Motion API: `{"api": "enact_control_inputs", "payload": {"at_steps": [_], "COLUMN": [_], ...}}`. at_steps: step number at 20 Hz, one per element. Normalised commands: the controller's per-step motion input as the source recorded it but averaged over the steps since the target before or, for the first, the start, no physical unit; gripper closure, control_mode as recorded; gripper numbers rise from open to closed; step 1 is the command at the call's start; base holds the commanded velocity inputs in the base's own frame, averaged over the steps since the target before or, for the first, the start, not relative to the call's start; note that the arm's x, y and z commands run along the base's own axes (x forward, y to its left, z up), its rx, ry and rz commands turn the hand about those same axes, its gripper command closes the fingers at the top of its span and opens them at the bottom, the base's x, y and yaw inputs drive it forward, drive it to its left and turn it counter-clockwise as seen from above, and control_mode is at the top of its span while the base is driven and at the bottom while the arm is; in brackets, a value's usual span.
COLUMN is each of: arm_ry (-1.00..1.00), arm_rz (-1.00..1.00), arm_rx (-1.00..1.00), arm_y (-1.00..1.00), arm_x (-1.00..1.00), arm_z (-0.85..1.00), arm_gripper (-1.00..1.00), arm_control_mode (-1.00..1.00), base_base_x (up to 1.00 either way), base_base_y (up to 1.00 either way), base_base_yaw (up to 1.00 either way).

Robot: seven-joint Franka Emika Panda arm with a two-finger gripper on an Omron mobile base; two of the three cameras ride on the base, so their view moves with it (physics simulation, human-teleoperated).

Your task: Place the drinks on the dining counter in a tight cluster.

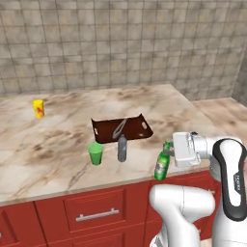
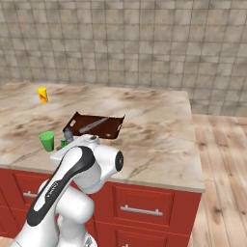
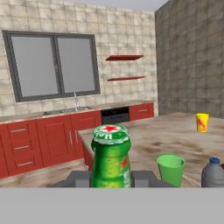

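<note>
- Grey-brown tiled wall backs the beige marbled desk over red drawers.
- End effector grips the small green glass bottle at its neck, above the desk's front edge.
- Slim grey bottle stands beside a green cup, near a dark brown tray.
- Clustering looks barely begun; the green bottle needs setting beside the grey one.
</note>
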Motion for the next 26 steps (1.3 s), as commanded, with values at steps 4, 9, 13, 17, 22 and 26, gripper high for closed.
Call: {"api": "enact_control_inputs", "payload": {"at_steps": [4, 9, 13, 17, 22, 26], "arm_ry": [0.00, 0.00, 0.00, 0.00, 0.00, 0.00], "arm_rz": [0.00, 0.00, 0.00, 0.00, 0.00, 0.00], "arm_rx": [0.00, 0.00, 0.00, 0.00, 0.00, 0.00], "arm_y": [0.00, 0.00, 0.00, 0.00, 0.00, 0.00], "arm_x": [0.00, 0.00, 0.00, 0.00, 0.00, 0.00], "arm_z": [0.00, 0.00, 0.00, 0.00, 0.00, 0.00], "arm_gripper": [1.00, 1.00, 1.00, 1.00, 1.00, 1.00], "arm_control_mode": [1.00, 1.00, 1.00, 1.00, 1.00, 1.00], "base_base_x": [0.48, 0.41, 0.07, 0.00, 0.00, 0.05], "base_base_y": [-0.24, -0.28, -0.16, 0.00, 0.00, -0.05], "base_base_yaw": [0.19, 0.18, 0.10, 0.00, 0.00, 0.04]}}
